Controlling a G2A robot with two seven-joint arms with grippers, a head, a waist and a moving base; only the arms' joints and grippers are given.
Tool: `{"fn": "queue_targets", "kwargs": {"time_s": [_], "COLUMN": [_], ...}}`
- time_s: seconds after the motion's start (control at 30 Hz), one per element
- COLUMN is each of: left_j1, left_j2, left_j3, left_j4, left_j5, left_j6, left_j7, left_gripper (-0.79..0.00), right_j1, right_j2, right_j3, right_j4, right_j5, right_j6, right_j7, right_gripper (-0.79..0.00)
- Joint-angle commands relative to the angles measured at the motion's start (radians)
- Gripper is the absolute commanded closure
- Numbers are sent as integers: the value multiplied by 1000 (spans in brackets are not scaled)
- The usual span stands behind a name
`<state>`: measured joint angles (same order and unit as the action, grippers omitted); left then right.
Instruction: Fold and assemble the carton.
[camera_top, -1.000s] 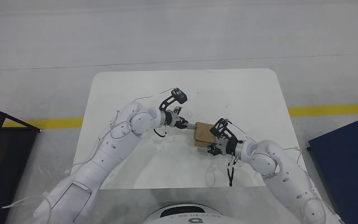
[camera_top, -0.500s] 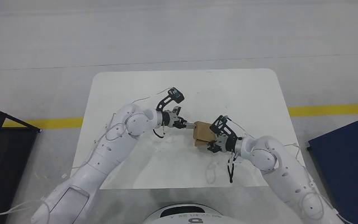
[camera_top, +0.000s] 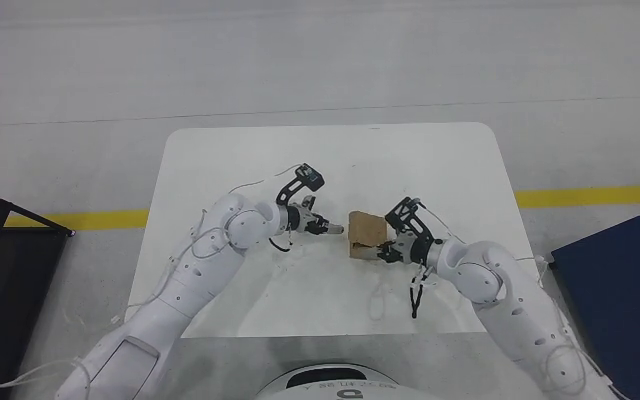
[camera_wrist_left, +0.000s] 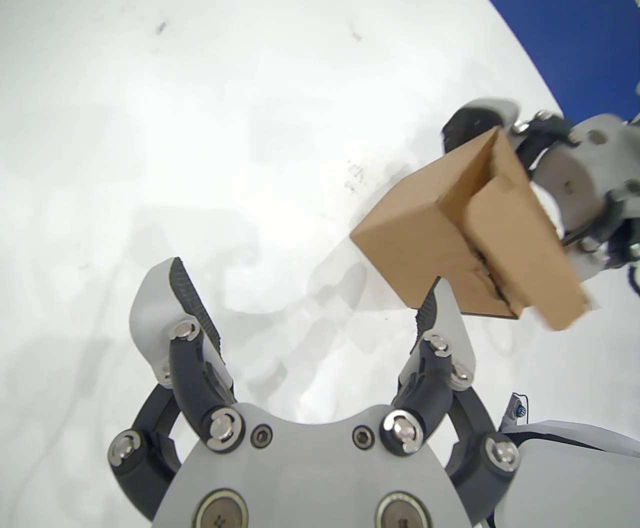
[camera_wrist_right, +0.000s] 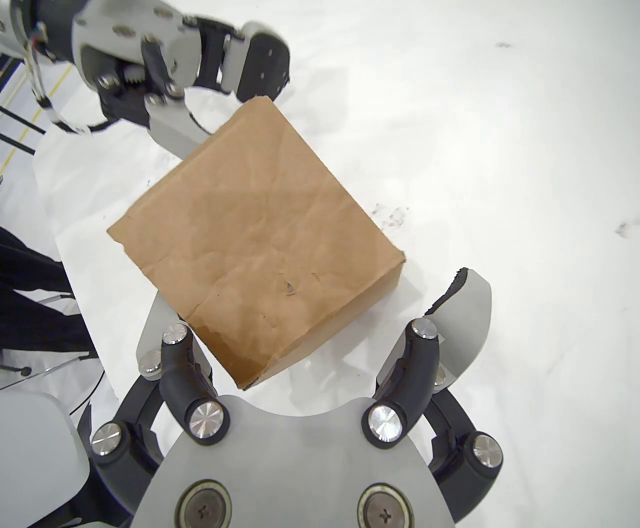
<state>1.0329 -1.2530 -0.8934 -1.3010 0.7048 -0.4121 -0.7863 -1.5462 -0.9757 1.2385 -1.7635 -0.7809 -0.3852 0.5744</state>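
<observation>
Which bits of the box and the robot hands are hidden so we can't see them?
1. Right wrist view: one fingertip of the right gripper lies behind the carton.
2. Left wrist view: a finger of the left gripper overlaps the carton's edge; touching or not, cannot tell.
3. Top view: how the carton's ends are folded is too small to make out.

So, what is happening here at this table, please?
A two-armed robot is working on a brown carton that sits on the white table. The left gripper is open beside one end of it, holding nothing. The right gripper is open at the opposite side, with a corner of the carton between its jaws. The carton is already box-shaped, but one flap at its end sticks out, not tucked in.
</observation>
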Motion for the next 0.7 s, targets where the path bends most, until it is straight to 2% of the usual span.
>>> {"fn": "queue_targets", "kwargs": {"time_s": [0.0, 0.13, 0.27, 0.4, 0.67], "left_j1": [8, 19, 7, -34, -138], "left_j2": [4, 9, 2, -18, -77], "left_j3": [-5, -11, 20, 79, 194], "left_j4": [5, 7, 6, 33, 154], "left_j5": [-6, -11, -23, -39, -84], "left_j6": [-22, -47, -71, -90, -114], "left_j7": [-2, -6, -13, -7, 48], "left_gripper": [-785, -785, -785, -785, -785], "right_j1": [-13, -28, -38, -66, -157], "right_j2": [3, 8, 12, 17, 29], "right_j3": [21, 52, 82, 124, 192], "right_j4": [-15, -38, -64, -117, -238], "right_j5": [-21, -54, -72, -77, 6], "right_j6": [20, 52, 78, 83, -27], "right_j7": [-6, 8, 17, 24, 28], "right_gripper": [-785, -785, -785, -785, -785]}}
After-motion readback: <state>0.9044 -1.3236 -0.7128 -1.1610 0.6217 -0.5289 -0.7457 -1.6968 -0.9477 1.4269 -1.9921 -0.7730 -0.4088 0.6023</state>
